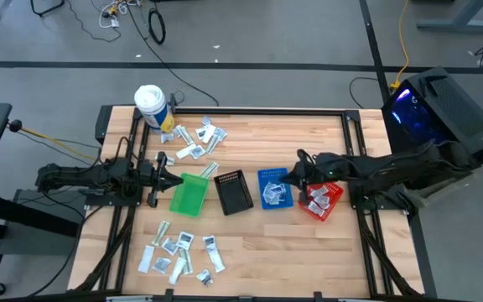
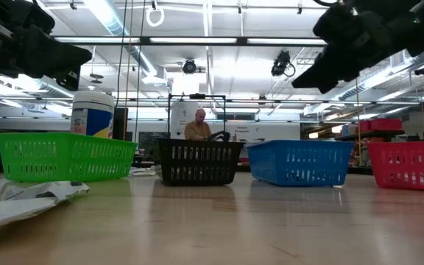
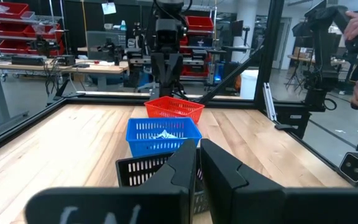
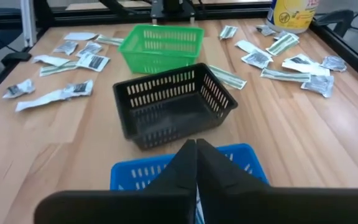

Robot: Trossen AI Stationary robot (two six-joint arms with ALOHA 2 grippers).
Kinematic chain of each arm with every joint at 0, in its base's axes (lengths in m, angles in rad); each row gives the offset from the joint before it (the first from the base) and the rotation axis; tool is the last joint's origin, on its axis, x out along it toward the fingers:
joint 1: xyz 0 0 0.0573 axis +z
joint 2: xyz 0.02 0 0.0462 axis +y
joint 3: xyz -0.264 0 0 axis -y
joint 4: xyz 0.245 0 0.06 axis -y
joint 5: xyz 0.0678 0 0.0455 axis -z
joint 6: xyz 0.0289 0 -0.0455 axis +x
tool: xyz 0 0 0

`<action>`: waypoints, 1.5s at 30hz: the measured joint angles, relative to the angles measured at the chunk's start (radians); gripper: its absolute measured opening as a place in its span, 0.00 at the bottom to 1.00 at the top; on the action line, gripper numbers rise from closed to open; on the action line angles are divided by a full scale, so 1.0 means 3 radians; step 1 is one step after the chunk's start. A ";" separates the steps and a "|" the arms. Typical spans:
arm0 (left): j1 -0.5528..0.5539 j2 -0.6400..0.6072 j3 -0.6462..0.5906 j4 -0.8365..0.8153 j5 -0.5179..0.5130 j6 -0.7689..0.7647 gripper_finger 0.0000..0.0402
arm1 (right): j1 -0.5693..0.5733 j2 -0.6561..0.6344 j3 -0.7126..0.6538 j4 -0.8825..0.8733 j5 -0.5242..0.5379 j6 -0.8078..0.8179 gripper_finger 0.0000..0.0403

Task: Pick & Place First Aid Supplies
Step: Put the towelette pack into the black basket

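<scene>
The right gripper hangs over the blue bin, and its two fingers are pressed together with nothing visible between them. Inside this bin, just below the gripper, some white sachets are lying, and more packets are in the red bin just beside it, on the side of the arm. The black bin and the green bin stand beyond the blue one, toward the left gripper. This gripper hovers at the green bin's edge, fingers closed and empty. Many loose sachets lie on the table on both sides of it, and a white tub stands farther away.
</scene>
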 joint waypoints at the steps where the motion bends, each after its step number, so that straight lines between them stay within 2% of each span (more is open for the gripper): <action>1: 0.0000 0.0001 0.0000 0.0000 0.0000 0.0000 0.08 | 0.0008 -0.0062 -0.0048 -0.0003 0.0000 -0.0009 0.02; 12: 0.0000 0.0001 0.0001 0.0000 0.0000 0.0000 0.08 | 0.0139 -0.0773 -0.0524 0.0001 0.0003 -0.0151 0.00; 25: 0.0000 0.0000 0.0000 0.0000 0.0000 0.0000 0.08 | 0.0250 -0.1413 -0.0832 -0.0136 0.0004 -0.0160 0.00; 31: 0.0000 0.0001 0.0000 0.0000 0.0000 0.0000 0.08 | 0.0250 -0.1637 -0.0987 -0.0171 0.0003 -0.0130 0.00; 41: 0.0000 0.0001 0.0000 0.0000 0.0000 0.0000 0.08 | 0.0248 -0.1926 -0.0989 -0.0507 0.0004 -0.0175 0.00; 45: 0.0000 0.0001 0.0001 0.0000 0.0000 0.0000 0.08 | 0.0248 -0.2067 -0.1118 -0.0420 0.0004 -0.0165 0.00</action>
